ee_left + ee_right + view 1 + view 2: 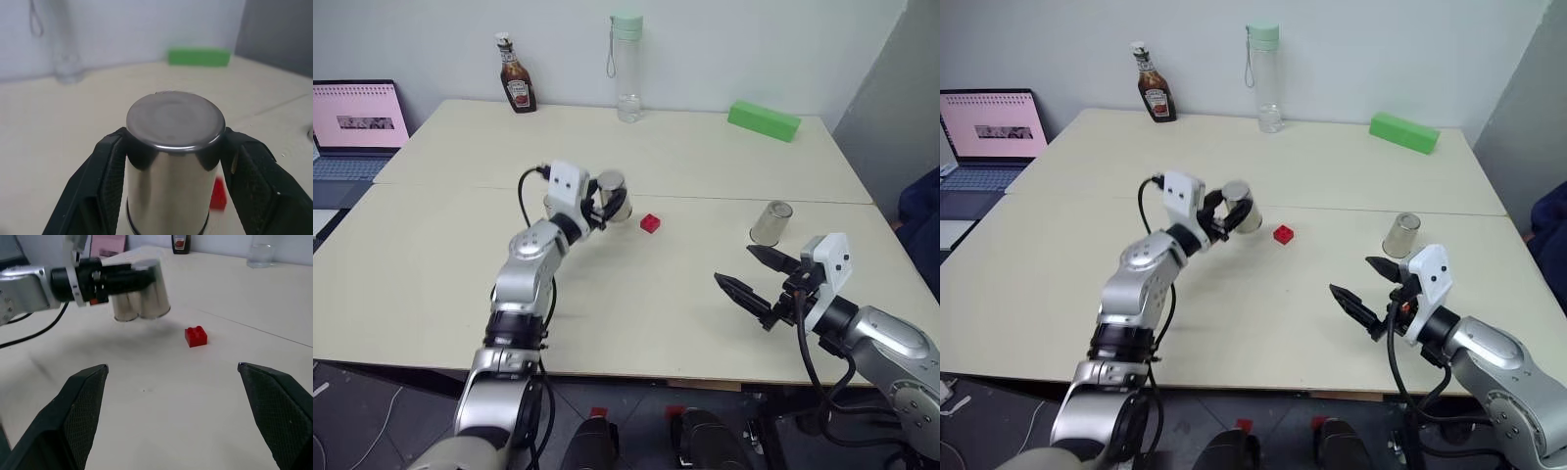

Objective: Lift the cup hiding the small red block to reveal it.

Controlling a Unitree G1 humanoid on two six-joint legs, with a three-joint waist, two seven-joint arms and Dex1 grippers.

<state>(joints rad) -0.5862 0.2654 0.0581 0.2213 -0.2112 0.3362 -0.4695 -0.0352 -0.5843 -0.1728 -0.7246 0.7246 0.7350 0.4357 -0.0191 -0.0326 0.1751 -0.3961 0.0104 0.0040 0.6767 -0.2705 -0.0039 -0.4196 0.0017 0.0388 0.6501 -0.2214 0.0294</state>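
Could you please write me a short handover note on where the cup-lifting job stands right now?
Left end effector: shut on the cup, held off the table.
Right end effector: open, holding nothing, over the table's near right part.
Small red block: uncovered on the table, just right of the lifted cup.
A second cup stands behind the held one; a third cup stands to the right.
Done: cup lifted, block revealed.
Left: nothing essential; probably just set the cup down beside the block.
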